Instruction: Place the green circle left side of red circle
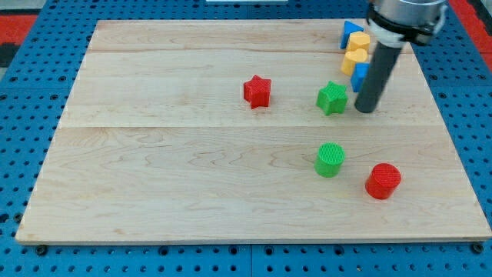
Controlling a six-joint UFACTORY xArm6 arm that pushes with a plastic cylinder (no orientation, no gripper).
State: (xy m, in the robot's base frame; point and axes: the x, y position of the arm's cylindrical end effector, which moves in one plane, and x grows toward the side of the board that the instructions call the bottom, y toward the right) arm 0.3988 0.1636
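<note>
The green circle [330, 160] sits on the wooden board at the lower right. The red circle [383, 181] lies just to its lower right, a small gap between them. My tip [366, 109] rests on the board above both, about a block's height above the green circle and slightly to its right. The tip is just to the right of a green star [332, 98], not clearly touching it.
A red star [257, 91] lies near the board's middle top. A cluster of blue and yellow blocks [355, 48] sits at the top right, partly hidden behind the rod. The board's right edge [453, 138] is close to the red circle.
</note>
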